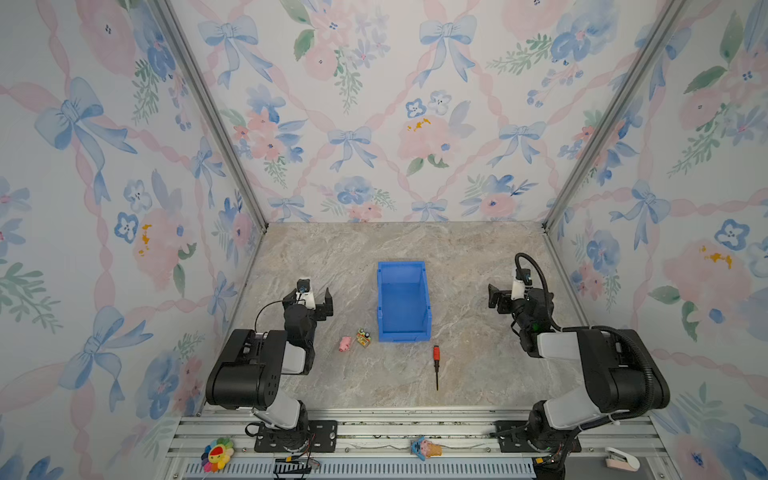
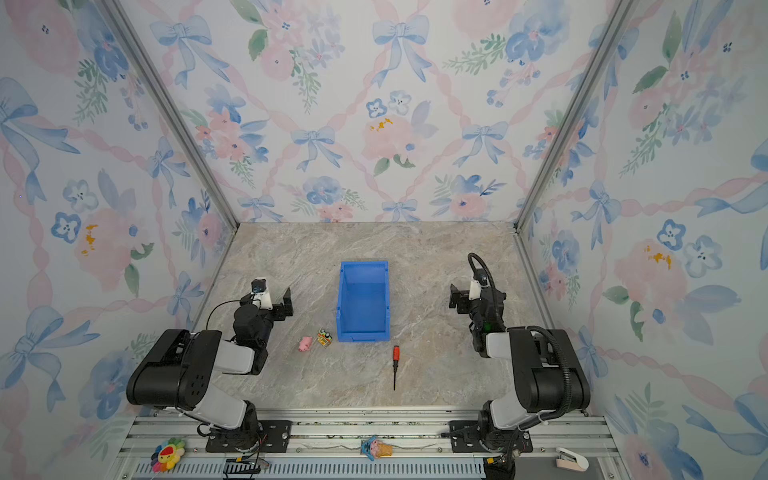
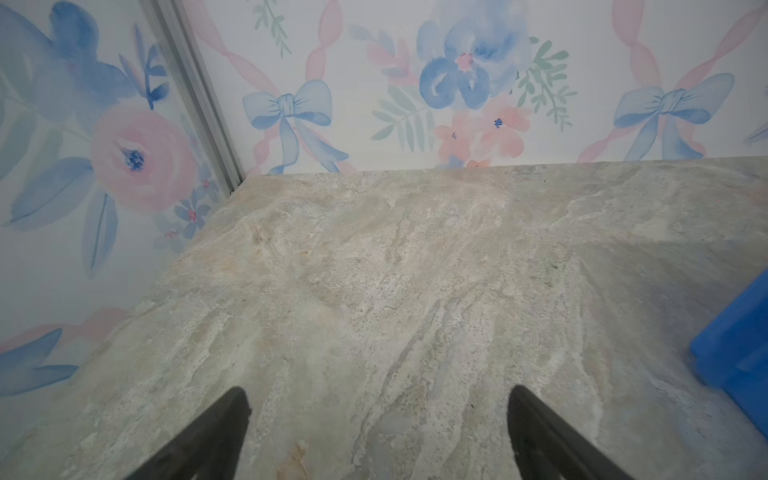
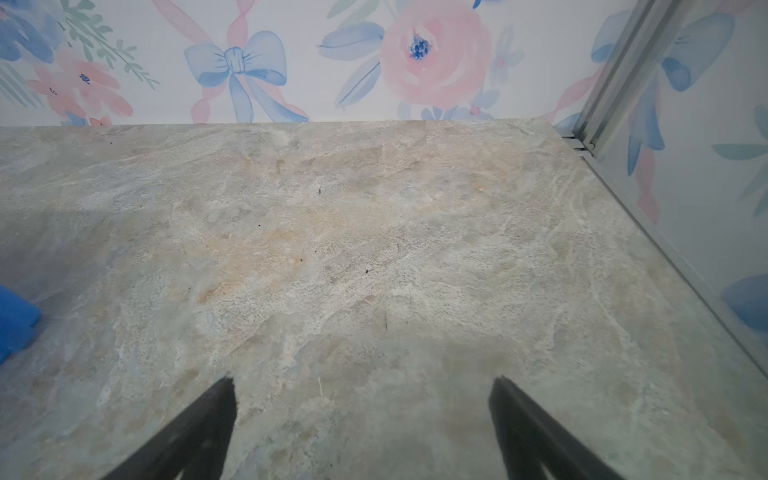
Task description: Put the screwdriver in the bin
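Your screwdriver (image 1: 436, 365) lies flat on the desk (image 1: 457, 257), just past the bin's (image 1: 403, 307) low front lip near its right corner. Its red handle points toward the bin and its shaft away. Your right hand (image 4: 365, 381) hovers to the right of the bin, well apart from the screwdriver, with its 2 fingers spread wide and nothing between them. Your left hand (image 3: 378, 390) hangs left of the bin, equally wide and empty. A pink pig (image 1: 345, 344) sits near the bin's front left corner.
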